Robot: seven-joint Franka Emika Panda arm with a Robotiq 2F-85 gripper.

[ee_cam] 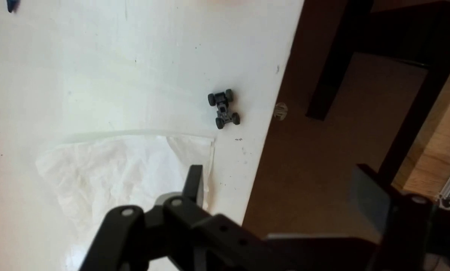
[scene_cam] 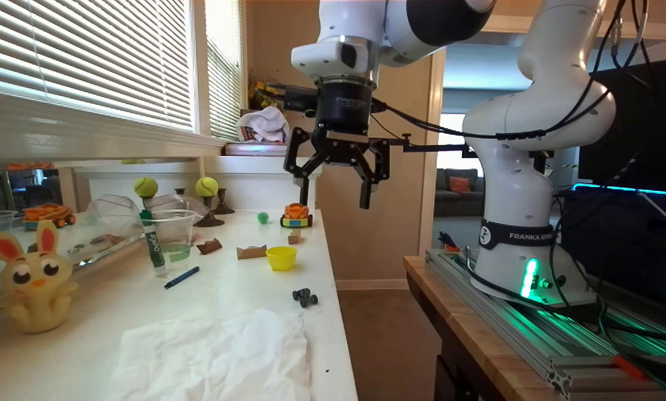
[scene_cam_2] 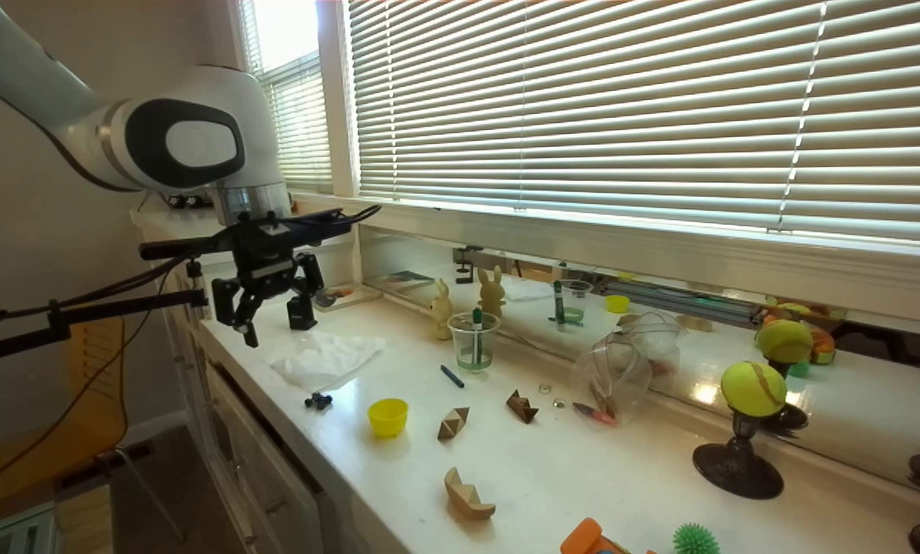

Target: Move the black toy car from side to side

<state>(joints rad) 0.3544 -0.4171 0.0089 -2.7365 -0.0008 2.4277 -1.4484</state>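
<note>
Claw (scene_cam: 334,198) is hanging, jaws wide apart. Black toy car (ee_cam: 223,108) is resting on the counter (ee_cam: 97,82) near its edge. Clear cup (scene_cam: 180,227) is holding a green marker (scene_cam: 153,243); yellow cup (scene_cam: 281,260) is standing upright.

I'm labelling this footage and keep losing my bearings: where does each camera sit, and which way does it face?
An exterior view: near the toy rabbit, looking along the white counter toward the orange toy truck; arm, base and open gripper show.
An exterior view: above the truck's end, facing back along the counter and window blinds; gripper and part of the arm show.
Wrist view: on the arm, looking down past the fingers at the black toy car.
Both exterior views share the yellow cup; all three show the car.
</note>
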